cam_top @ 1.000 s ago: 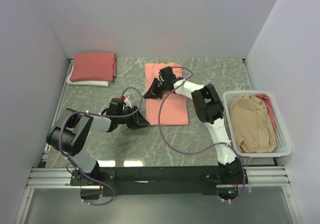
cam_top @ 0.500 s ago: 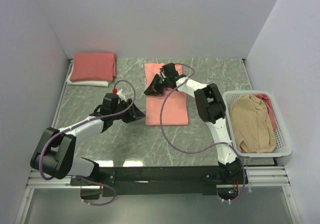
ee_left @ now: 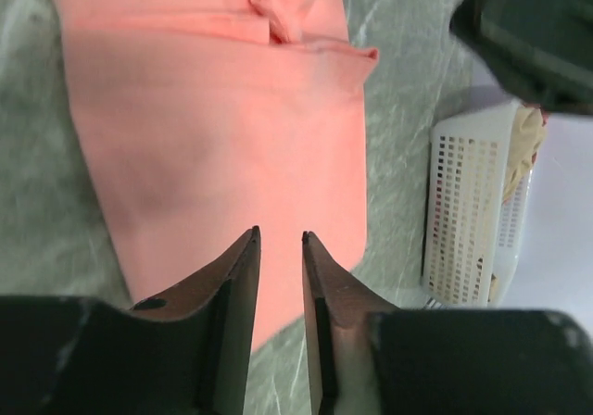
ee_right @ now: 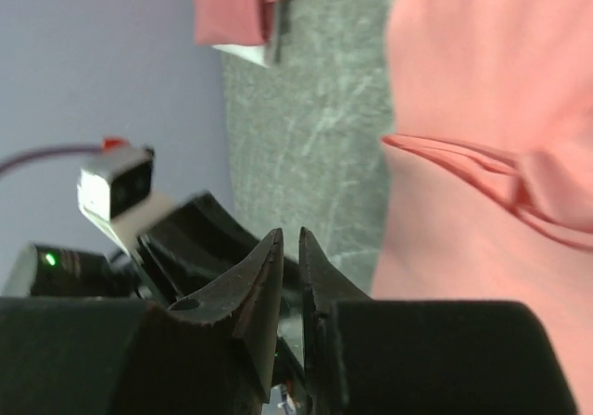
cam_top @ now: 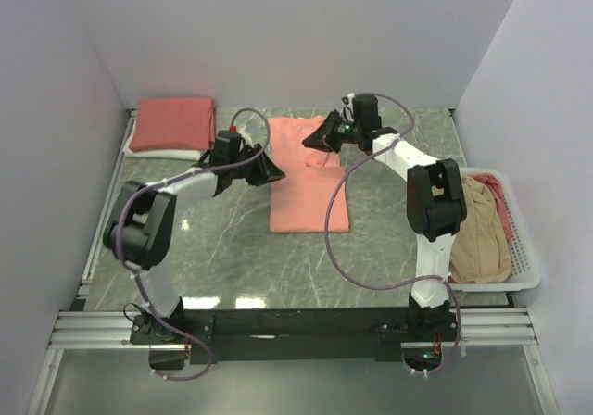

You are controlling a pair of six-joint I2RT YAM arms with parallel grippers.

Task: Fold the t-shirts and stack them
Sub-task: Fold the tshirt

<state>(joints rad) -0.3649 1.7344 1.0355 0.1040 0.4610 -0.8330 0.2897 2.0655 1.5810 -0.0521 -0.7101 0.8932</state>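
- Before folding crosswise, smooth the bunched far end of the salmon t-shirt [cam_top: 310, 197], lying as a long strip mid-way across the table [cam_top: 222, 248]; pinch both far corners and bring over onto the near hem
- Then carry to the folded stack [cam_top: 172, 123] in the far-left corner; leave the tan t-shirt [cam_top: 486, 239] in the basket [cam_top: 519, 283]
- Left gripper [cam_top: 277, 171]: nearly closed, empty, at the strip's left edge; swung farther out from the near-left corner seen a second ago
- Right gripper [cam_top: 309, 143]: closed to a slit, empty, over the far end; shifted back and rightward
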